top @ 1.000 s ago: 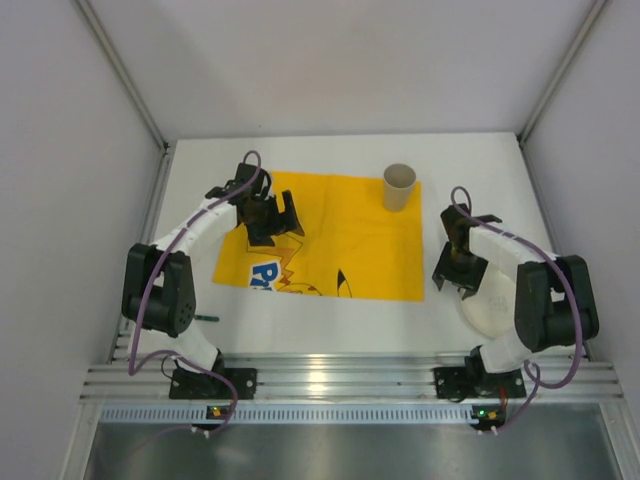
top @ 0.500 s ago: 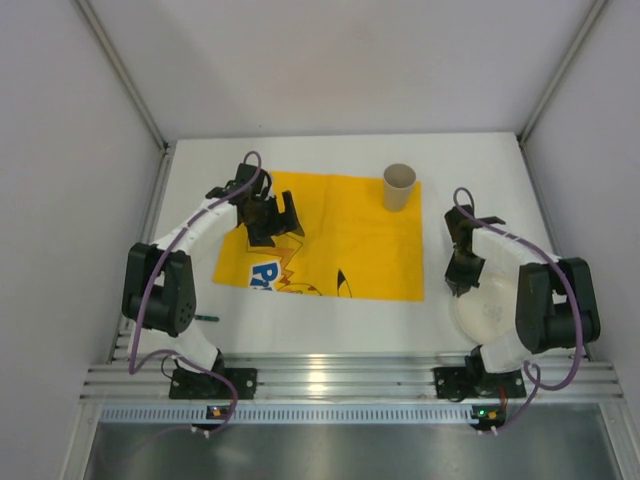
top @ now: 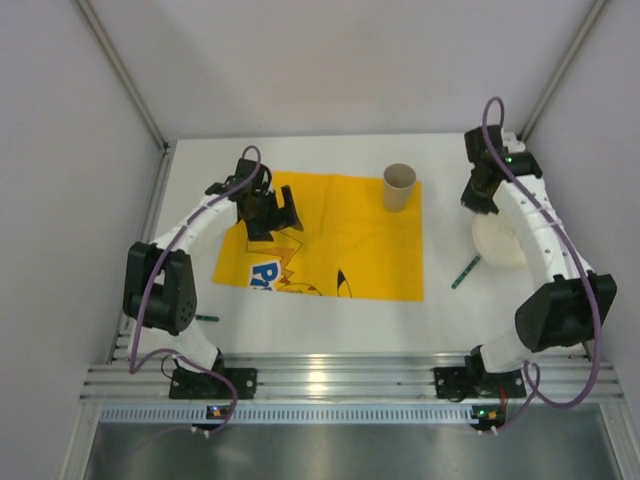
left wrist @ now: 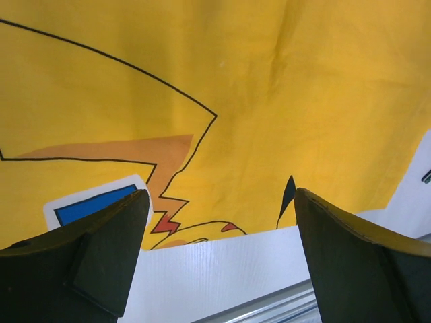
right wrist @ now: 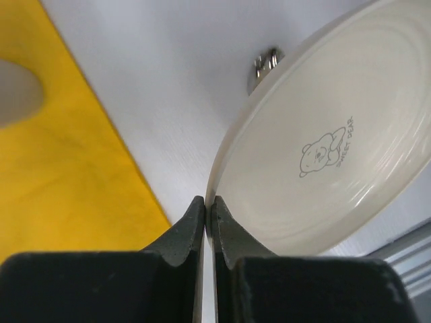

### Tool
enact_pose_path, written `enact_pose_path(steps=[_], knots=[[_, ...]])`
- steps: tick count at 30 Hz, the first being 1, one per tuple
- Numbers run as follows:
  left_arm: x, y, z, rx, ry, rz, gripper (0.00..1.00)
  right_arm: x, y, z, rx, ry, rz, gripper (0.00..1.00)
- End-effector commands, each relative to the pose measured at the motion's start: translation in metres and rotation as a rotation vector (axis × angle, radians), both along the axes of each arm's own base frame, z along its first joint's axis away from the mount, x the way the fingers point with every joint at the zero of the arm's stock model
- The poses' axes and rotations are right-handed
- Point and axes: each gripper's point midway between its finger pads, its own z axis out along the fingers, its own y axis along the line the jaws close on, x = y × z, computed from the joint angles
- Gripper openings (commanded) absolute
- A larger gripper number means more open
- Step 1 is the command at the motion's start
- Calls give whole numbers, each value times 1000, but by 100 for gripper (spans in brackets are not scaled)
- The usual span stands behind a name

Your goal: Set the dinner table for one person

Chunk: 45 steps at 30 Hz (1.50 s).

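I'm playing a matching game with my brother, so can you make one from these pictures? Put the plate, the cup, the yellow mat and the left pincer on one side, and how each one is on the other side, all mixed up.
Things:
1. plate
2. beige cup
3. yellow mat
4. left pincer

States:
A. open, above the mat
B. lying flat on the white dinner table
C. pinched at its rim by the shut right pincer
D. standing on the mat's far right corner

Pairs: 1-C, 2-D, 3-B, 4-A.
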Motion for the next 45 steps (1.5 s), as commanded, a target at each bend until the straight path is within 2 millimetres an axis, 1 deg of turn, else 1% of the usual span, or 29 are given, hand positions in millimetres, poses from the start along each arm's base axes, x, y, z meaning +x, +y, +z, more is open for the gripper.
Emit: enact_pose_path(steps=[1, 2, 3, 4, 5, 6, 7, 8, 9, 10, 12, 13, 14, 15, 16, 17, 18, 20, 22, 24, 28, 29, 31, 32, 33, 38, 42, 44, 45], knots=[[24, 8, 31, 32, -108, 33, 94, 15, -7, 70, -112, -102, 9, 0], [28, 16, 34, 69, -125, 67, 95, 29, 10, 106, -115, -200, 43, 0], [29, 22, 38, 95, -130, 91, 95, 36, 23, 108, -131, -186, 74, 0], [31, 29, 41, 121, -140, 121, 97, 42, 36, 119, -141, -209, 112, 0], [32, 37, 49, 140, -164, 158, 98, 55, 71, 139, -142, -270, 189, 0], [36, 54, 52, 207, -189, 217, 98, 60, 92, 147, -133, -301, 239, 0], [34, 62, 61, 225, -209, 247, 98, 58, 130, 153, -131, -320, 355, 0], [34, 72, 65, 245, -219, 277, 98, 60, 152, 175, -106, -390, 398, 0], [33, 81, 68, 266, -228, 306, 98, 69, 181, 164, -104, -377, 461, 0], [32, 90, 74, 283, -243, 344, 98, 60, 219, 165, -107, -387, 579, 0], [29, 108, 76, 290, -237, 397, 98, 61, 265, 161, -119, -412, 712, 0], [27, 115, 80, 285, -241, 428, 98, 57, 284, 154, -108, -410, 770, 0], [23, 125, 78, 293, -228, 457, 98, 50, 315, 143, -90, -412, 841, 0], [21, 130, 79, 296, -227, 473, 98, 47, 329, 136, -91, -403, 910, 0], [18, 136, 83, 293, -236, 493, 98, 37, 348, 127, -79, -391, 970, 0], [15, 138, 80, 296, -231, 496, 98, 37, 359, 115, -93, -376, 1000, 0], [13, 141, 80, 300, -228, 502, 98, 36, 368, 111, -87, -379, 1029, 0], [7, 145, 78, 306, -222, 512, 98, 38, 382, 90, -46, -339, 1054, 0], [3, 148, 80, 305, -229, 522, 98, 38, 390, 78, -16, -312, 1070, 0], [-2, 149, 76, 305, -222, 528, 98, 40, 395, 61, 13, -279, 1073, 0], [-10, 149, 72, 296, -218, 532, 98, 45, 400, 8, 54, -155, 1074, 0], [-14, 149, 69, 296, -209, 533, 98, 46, 404, -14, 53, -112, 1076, 0], [-18, 148, 69, 289, -212, 533, 98, 49, 405, -35, 75, -67, 1065, 0], [-21, 148, 67, 290, -206, 531, 98, 50, 406, -54, 75, -30, 1062, 0], [-22, 148, 66, 289, -206, 531, 98, 50, 408, -62, 84, -13, 1056, 0], [-33, 153, 65, 313, -198, 540, 98, 44, 414, -93, 113, 56, 1062, 0], [-40, 158, 58, 311, -169, 585, 98, 31, 423, -103, 177, 96, 1108, 0], [-46, 162, 48, 309, -131, 610, 98, 25, 429, -105, 212, 102, 1134, 0], [-49, 170, 44, 306, -112, 652, 98, 18, 434, -107, 243, 118, 1155, 0]])
